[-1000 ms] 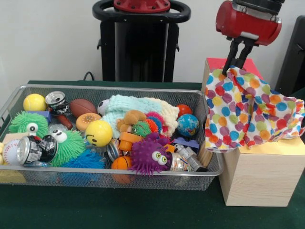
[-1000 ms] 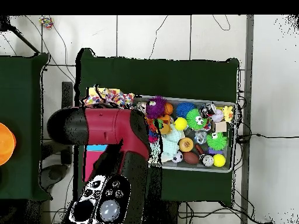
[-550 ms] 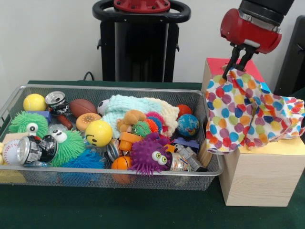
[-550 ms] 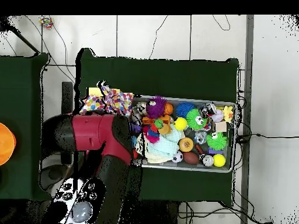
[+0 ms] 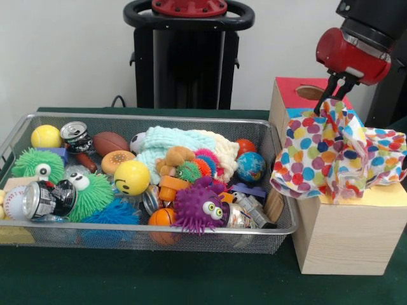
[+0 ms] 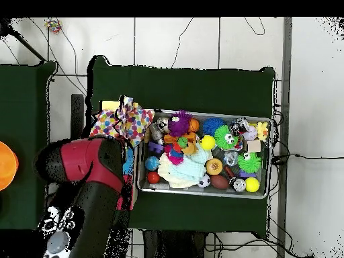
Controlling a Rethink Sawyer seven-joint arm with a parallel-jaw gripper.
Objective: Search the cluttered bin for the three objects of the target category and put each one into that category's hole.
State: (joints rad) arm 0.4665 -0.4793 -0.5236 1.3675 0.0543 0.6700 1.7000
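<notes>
Front view showed the claw (image 5: 337, 91) pinched shut on the top of the polka-dot cloth (image 5: 337, 155), which hung draped over the wooden box (image 5: 346, 235) at three o'clock from the wire bin (image 5: 19, 136). The cloth looked limp and wide, so I judged it needed working into a hole nearer the front, away from the round hole (image 5: 310, 93) in the box's red top, at eleven o'clock from the claw, before being let go. Against a second earlier, the arm (image 6: 91, 164) had swung away from the bin, uncovering that hole, and the cloth had trailed along with it.
</notes>
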